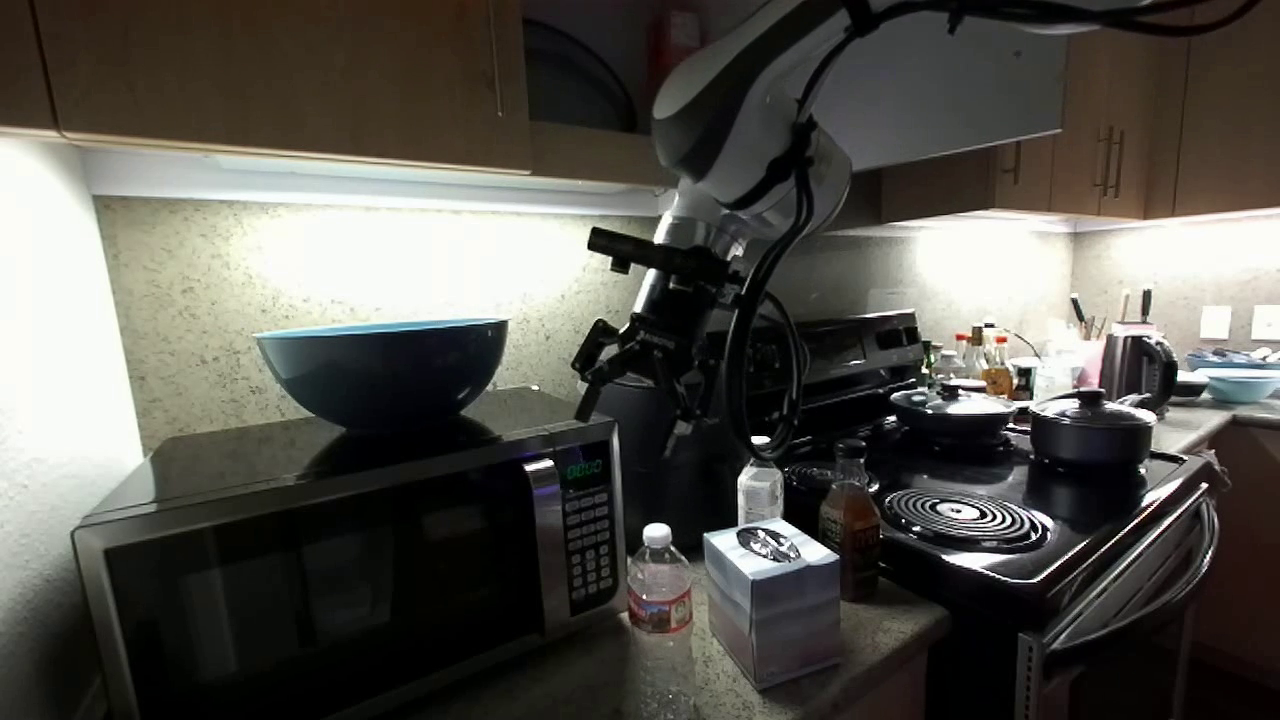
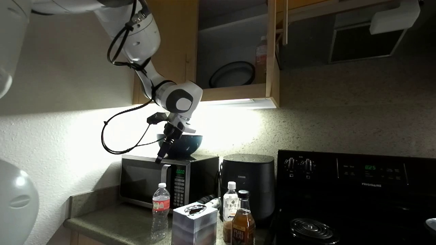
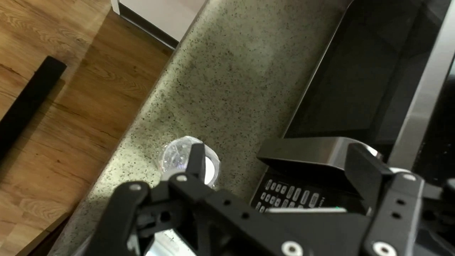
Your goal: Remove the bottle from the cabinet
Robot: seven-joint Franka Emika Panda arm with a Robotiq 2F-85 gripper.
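The bottle, with a reddish-pink body, stands inside the cabinet at the right end of its open section. In an exterior view, a dim reddish shape in the cabinet looks like the same bottle, partly hidden by the arm. My gripper is open and empty, pointing down, well below the cabinet and in front of the microwave's upper edge. It also shows in an exterior view and in the wrist view, where its fingers spread over the microwave handle. The bottle is out of the wrist view.
A black microwave carries a dark blue bowl. A clear bottle, tissue box, white-capped bottle and brown bottle stand on the counter. A round dark dish leans beside the cabinet bottle. A stove stands alongside.
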